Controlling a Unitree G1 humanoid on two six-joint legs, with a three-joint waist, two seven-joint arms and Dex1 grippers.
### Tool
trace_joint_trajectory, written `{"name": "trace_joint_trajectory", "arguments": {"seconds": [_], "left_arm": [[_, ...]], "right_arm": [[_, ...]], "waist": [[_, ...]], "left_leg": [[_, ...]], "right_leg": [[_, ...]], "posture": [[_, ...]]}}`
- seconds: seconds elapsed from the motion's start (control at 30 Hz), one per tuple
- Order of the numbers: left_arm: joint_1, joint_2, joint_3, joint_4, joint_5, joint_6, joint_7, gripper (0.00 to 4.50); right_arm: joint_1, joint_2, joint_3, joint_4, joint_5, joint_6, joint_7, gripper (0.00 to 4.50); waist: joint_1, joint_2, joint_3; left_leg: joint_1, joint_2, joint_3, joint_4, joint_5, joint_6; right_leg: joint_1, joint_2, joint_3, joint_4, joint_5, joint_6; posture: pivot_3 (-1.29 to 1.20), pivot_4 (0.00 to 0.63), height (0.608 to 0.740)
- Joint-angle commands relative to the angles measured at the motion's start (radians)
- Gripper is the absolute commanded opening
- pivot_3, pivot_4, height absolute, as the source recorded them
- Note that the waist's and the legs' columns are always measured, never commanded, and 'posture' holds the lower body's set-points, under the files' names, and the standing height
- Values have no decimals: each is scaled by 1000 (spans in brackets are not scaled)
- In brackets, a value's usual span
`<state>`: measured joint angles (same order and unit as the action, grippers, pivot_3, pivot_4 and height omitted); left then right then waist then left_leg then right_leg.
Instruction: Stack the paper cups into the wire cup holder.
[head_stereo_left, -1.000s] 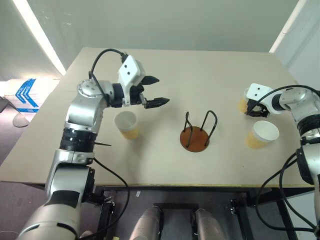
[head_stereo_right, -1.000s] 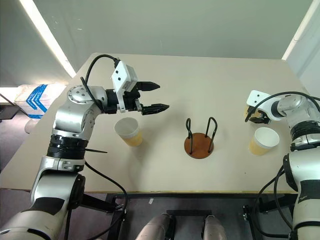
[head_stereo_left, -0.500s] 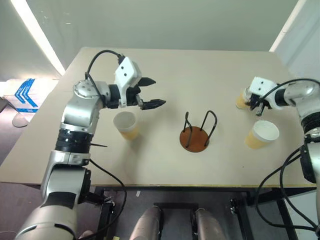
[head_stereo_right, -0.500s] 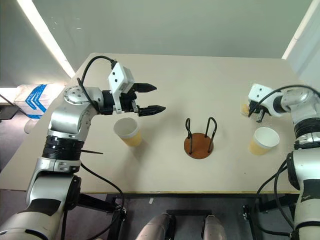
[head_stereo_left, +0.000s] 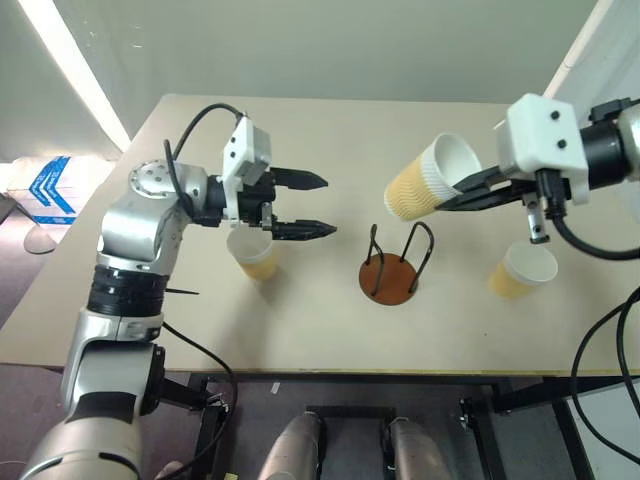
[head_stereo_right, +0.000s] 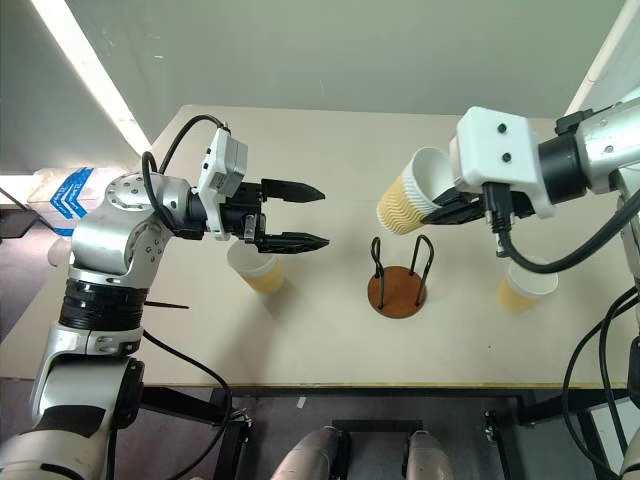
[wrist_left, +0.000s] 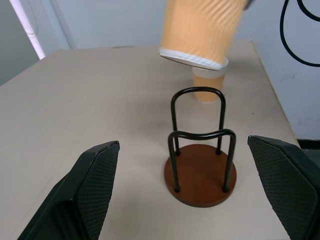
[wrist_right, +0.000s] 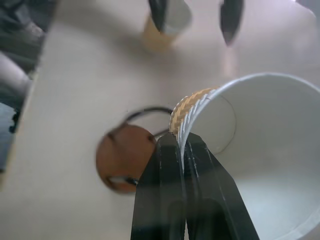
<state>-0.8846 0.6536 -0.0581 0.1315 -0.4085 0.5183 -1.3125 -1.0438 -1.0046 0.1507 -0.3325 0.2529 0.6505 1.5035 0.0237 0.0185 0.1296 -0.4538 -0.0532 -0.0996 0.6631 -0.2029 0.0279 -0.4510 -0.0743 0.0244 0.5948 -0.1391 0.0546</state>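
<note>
Up in the air on the right, the right gripper (head_stereo_right: 455, 205) has its two black fingers (wrist_right: 172, 180) pressed together on the white rim of a tan-yellow ribbed paper cup (head_stereo_left: 430, 180), one finger inside the wall and one outside. That held cup is clear of the table and tilted on its side, its open white mouth facing right toward the gripper and its narrow bottom pointing left. It hangs above and slightly to the far side of the wire cup holder (head_stereo_left: 395, 270), a round rust-brown disc base with thin black wire loops standing upright, which sits empty near the middle of the pale beige table (head_stereo_left: 400, 130).

On the left, the left gripper (head_stereo_left: 312, 205) hovers above the table with its black fingers spread wide, pointing right toward the holder and gripping nothing. Just beneath and slightly nearer stands a second tan-yellow paper cup (head_stereo_left: 255, 255), upright on the table, left of the holder. A third paper cup (head_stereo_left: 522, 272) stands upright on the right side of the table, well apart from the holder.
</note>
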Motion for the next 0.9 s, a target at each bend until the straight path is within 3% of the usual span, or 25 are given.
{"name": "trace_joint_trajectory", "arguments": {"seconds": [0.03,0.63,0.73,0.9], "left_arm": [[-39,3,1,9,3,-30,-10,4500],[-3,16,2,-17,13,-41,15,4500],[3,20,3,-23,19,-39,21,4500],[14,26,2,-34,28,-37,32,4500]], "right_arm": [[-14,-2,42,-43,-14,-28,-13,51],[73,9,159,104,-181,-296,-3,51],[74,13,159,108,-186,-298,-2,641],[77,27,145,104,-184,-286,-23,2380]], "waist": [[0,0,0],[-2,0,0],[-2,0,0],[-2,0,0]], "left_leg": [[0,0,0,0,0,2],[1,0,-1,0,4,2],[1,0,-1,0,4,2],[1,0,-1,0,4,2]], "right_leg": [[0,0,0,1,0,0],[-1,0,0,5,1,1],[-1,0,0,5,2,1],[-1,0,0,5,2,1]], "posture": [[0,150,740],[0,150,740],[0,150,740],[0,150,740]]}}
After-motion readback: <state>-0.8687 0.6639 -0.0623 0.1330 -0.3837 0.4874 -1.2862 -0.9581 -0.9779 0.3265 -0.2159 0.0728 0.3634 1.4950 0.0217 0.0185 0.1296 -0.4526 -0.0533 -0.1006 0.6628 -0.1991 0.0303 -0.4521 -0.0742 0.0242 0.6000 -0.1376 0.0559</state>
